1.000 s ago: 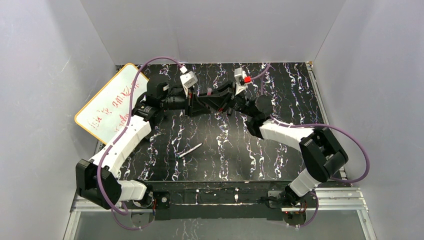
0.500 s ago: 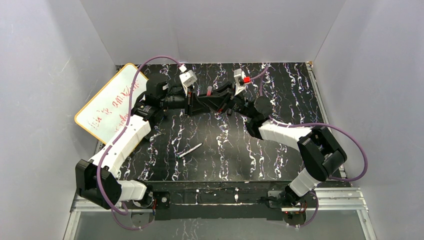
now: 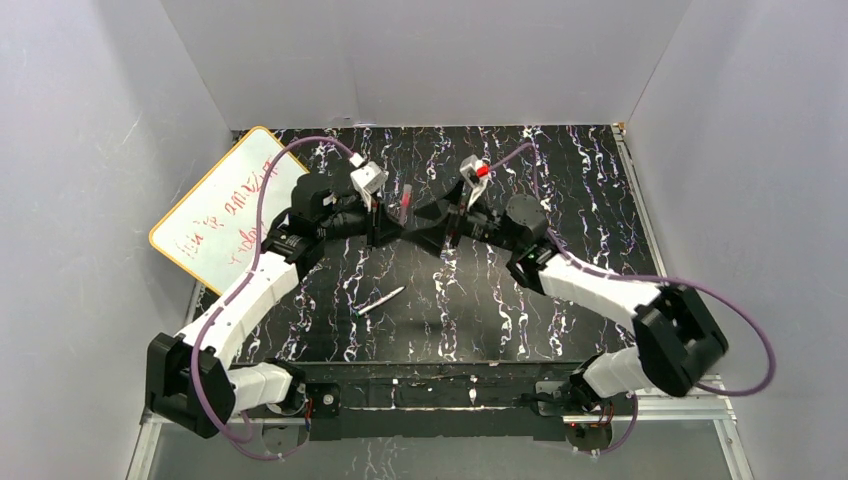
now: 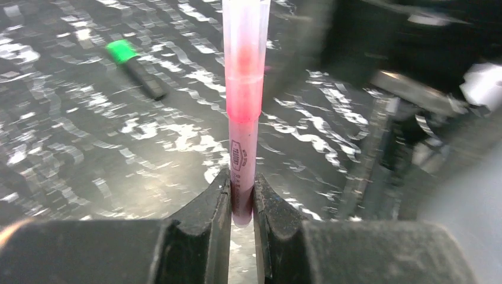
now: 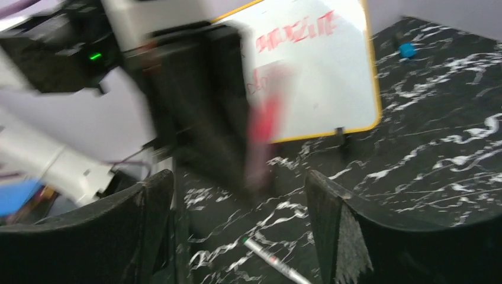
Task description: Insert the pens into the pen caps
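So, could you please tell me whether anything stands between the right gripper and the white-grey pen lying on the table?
Nothing visible does. The right gripper is open, and the white-grey pen lies on bare table below it. The left gripper, shut on the magenta pen, faces it farther off, clear of that path.

Black marbled table (image 3: 600, 180), slim grey pen (image 3: 380, 300) (mid-table), green-tipped black marker (image 4: 137, 66)

yellow-rimmed whiteboard (image 3: 215, 210) w/ red scribbles; at left edge of black marbled table (image 3: 600, 180)
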`<state>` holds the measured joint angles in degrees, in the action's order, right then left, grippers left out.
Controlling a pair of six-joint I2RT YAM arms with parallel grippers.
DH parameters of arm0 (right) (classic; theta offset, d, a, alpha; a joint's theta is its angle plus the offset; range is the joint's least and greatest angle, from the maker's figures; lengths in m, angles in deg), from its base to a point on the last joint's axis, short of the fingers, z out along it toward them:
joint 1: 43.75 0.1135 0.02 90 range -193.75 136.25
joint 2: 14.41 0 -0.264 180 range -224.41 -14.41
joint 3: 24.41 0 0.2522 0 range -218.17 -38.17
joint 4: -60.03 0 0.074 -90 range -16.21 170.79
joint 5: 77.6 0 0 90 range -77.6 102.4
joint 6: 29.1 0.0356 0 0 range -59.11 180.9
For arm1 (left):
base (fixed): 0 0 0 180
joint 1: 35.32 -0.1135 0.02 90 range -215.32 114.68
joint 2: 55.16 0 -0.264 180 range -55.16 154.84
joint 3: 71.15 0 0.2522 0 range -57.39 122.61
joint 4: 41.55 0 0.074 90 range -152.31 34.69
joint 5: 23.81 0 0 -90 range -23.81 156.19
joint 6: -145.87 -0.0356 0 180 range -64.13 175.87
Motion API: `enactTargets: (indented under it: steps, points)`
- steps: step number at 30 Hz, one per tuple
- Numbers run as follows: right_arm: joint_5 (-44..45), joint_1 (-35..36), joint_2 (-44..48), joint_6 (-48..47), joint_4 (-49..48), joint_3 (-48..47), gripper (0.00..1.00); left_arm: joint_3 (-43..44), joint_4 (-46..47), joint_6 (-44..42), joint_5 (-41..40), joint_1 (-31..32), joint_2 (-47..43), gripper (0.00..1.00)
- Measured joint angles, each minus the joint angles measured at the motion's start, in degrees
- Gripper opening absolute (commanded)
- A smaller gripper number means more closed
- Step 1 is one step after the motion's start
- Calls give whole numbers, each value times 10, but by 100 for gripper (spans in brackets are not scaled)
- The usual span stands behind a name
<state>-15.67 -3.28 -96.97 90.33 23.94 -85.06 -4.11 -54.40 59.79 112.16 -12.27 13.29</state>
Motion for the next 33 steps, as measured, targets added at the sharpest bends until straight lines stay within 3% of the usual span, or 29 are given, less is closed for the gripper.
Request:
enactTargets:
  steps: [7,13,24,29,33]
  points:
    - [-33,35,136,-63,95,15,93,-1,-20,-22,-170,-14,50,0]
    - [-18,31,191,-101,125,25,96,57,-103,-49,-277,-14,178,0]
    - [-2,30,242,-124,158,97,96,185,-211,-55,-412,-14,345,0]
    - [8,28,279,-134,165,106,96,208,-253,-53,-431,-14,402,0]
    - [12,27,291,-138,170,115,98,224,-275,-49,-438,-13,417,24]
